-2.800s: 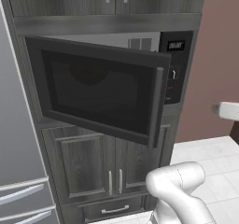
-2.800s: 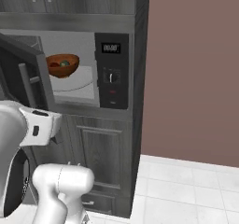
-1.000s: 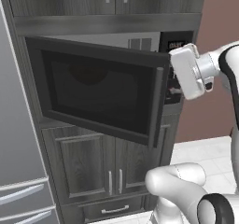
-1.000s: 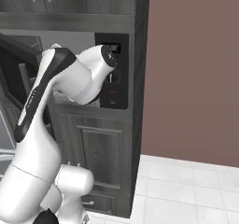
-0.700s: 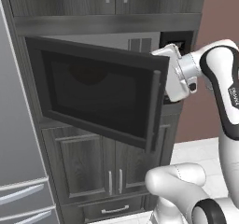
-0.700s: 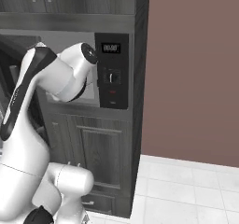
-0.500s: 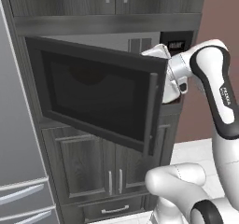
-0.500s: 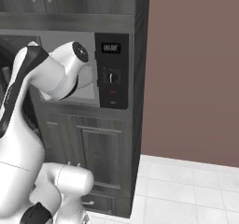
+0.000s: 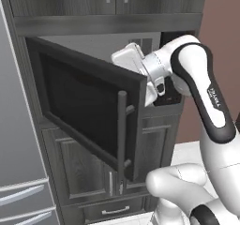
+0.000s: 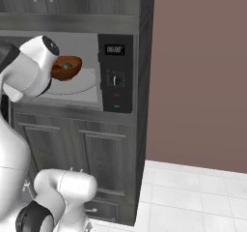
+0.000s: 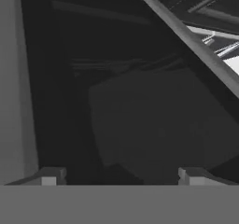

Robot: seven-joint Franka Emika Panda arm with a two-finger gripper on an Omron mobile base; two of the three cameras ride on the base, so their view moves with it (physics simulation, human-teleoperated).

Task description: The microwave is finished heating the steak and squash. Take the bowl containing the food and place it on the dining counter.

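Right base view shows the glossy reddish-brown bowl (image 10: pixel 66 68) inside the built-in black microwave (image 10: pixel 115 71); the two-finger gripper (image 11: pixel 120 174), spread wide and empty, should clear the door before straddling its rim.

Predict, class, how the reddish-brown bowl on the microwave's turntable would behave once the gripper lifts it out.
The bowl looks rigid and glossy, so it likely keeps its shape but may slip between smooth fingers. Its rounded underside could rock if nudged. The small squash inside seems loose and may shift if the bowl tilts.
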